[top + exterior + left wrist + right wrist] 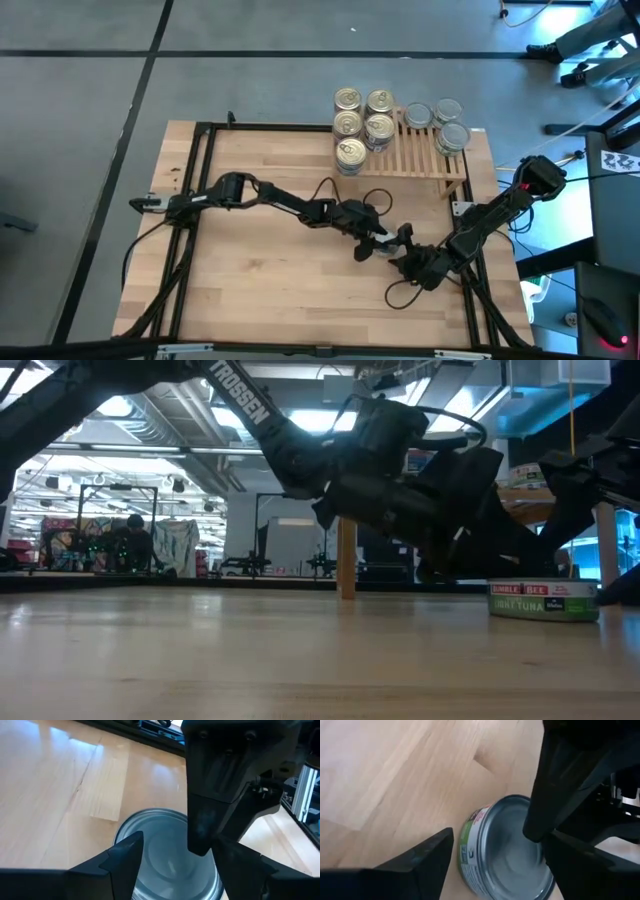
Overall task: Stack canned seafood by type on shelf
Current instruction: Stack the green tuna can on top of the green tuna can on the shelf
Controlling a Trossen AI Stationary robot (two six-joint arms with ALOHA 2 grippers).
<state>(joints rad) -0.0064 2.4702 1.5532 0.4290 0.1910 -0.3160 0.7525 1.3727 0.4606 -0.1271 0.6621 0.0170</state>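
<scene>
Pick-up/handover step, by my read. Tuna can [505,852] sits on table [260,250] front-right, well apart from shelf [415,150]. L gripper [372,243] and R gripper [405,262] both straddle it, jaws wide, no grip. Next: one closes, other backs off. Label: "BUMBLE BEE", "LIGHT TUNA"; arm marked "TROSSEN".

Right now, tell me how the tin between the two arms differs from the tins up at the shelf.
The silver-topped tin lies alone on the bare tabletop; the gold-topped tins are grouped at the shelf's left end.
Its top is plain silver-grey; theirs are gold with pull tabs.
It sits between the fingers of the left gripper and right gripper; nothing is near the gold tins.
All are small, round and flat; other silver-topped tins sit on the shelf's right.
</scene>
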